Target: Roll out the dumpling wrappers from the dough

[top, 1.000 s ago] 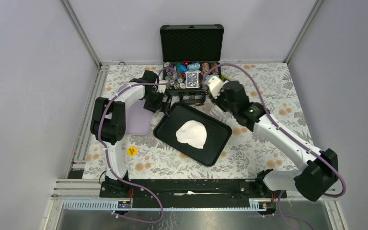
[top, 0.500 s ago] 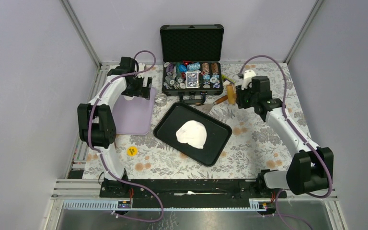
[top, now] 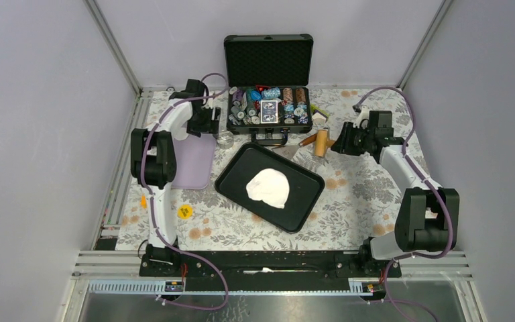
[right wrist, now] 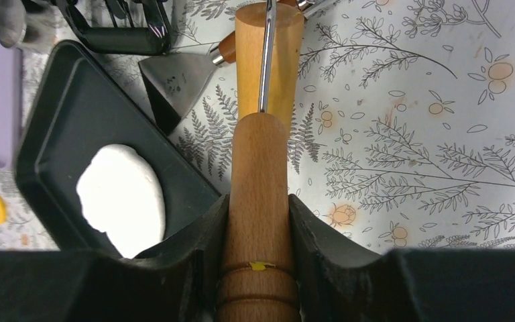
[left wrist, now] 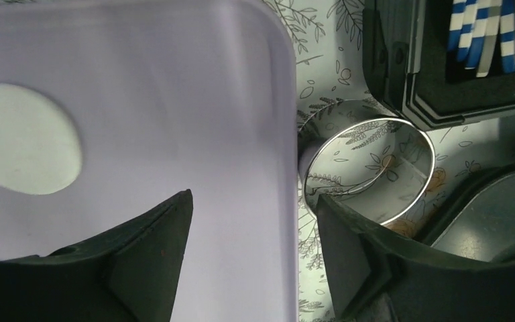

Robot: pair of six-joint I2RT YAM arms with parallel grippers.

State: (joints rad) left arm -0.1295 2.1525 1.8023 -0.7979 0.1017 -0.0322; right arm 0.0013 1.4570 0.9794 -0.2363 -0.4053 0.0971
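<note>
White dough (top: 268,187) lies as a flat irregular pat in the black tray (top: 305,201); the right wrist view also shows the dough (right wrist: 121,198). One round dumpling wrapper (left wrist: 23,137) rests on the lilac board (left wrist: 174,80). My left gripper (left wrist: 251,235) hangs open over the board's right edge with nothing between its fingers. Its right finger (left wrist: 349,261) is beside the steel ring cutter (left wrist: 369,168). My right gripper (right wrist: 258,221) is shut on the handle of the wooden rolling pin (right wrist: 258,168), right of the tray. In the top view the left gripper (top: 209,127) and right gripper (top: 340,143) flank the tray's far end.
An open black case of poker chips (top: 268,100) stands behind the tray. A scraper (right wrist: 178,84) with a wooden handle lies between case and tray, under the pin's roller. A small yellow disc (top: 184,212) sits on the floral cloth, left of the tray's near side.
The right arm has swung from in front of the case out to the right, carrying the rolling pin. The left gripper has moved from the tray's far corner to the board's far right corner.
</note>
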